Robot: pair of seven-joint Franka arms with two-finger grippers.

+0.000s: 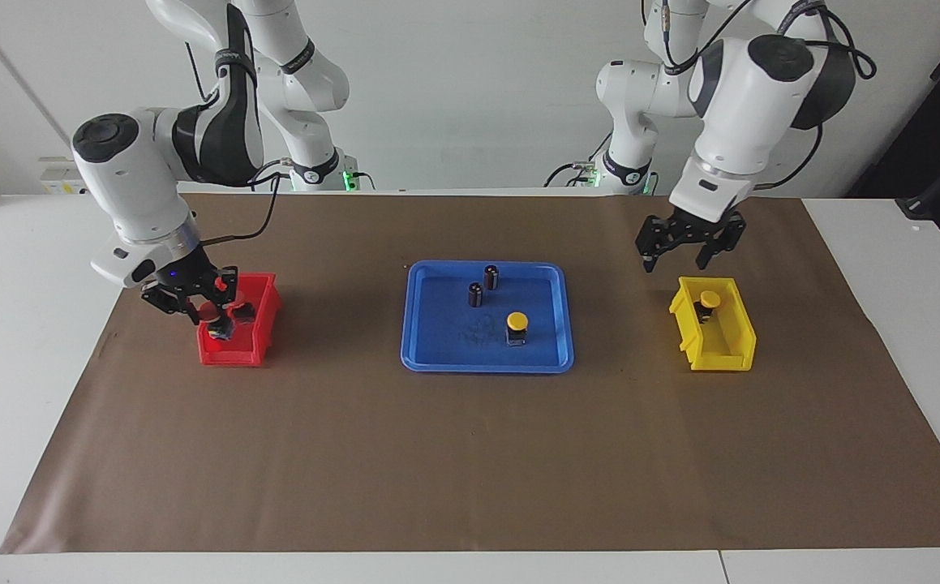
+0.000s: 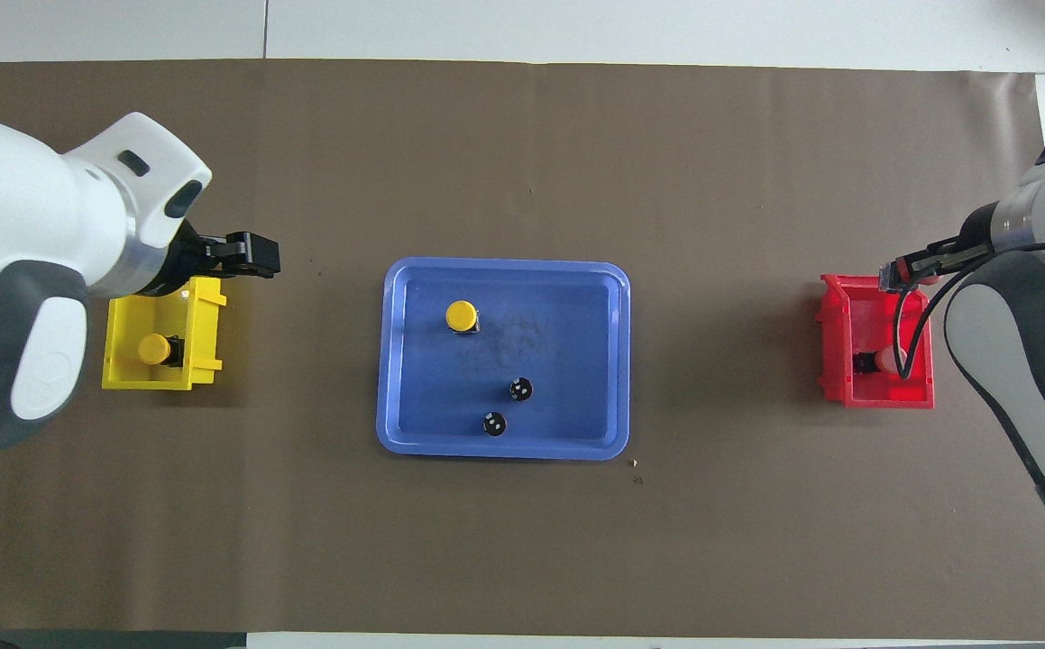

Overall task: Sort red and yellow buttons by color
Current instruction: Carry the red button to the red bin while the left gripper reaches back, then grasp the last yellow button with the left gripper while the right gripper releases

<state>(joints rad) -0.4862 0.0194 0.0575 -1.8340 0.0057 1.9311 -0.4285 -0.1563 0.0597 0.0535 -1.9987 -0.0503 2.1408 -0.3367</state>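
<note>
Both tools: left tool (image 1: 679, 258) open, empty; right tool (image 1: 208, 312) unclear.

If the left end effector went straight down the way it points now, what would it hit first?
Probably the brown mat: the left end effector, fingers open, hangs beside the yellow bin, on the blue tray's side. It might meet the bin's rim instead; depth is unclear.

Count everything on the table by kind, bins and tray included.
Yellow buttons: 2
Red buttons, both in the red bin: 2
Dark capless cylinders: 2
Bins, red bin and yellow bin: 2
Blue tray: 1
Total: 9
</note>
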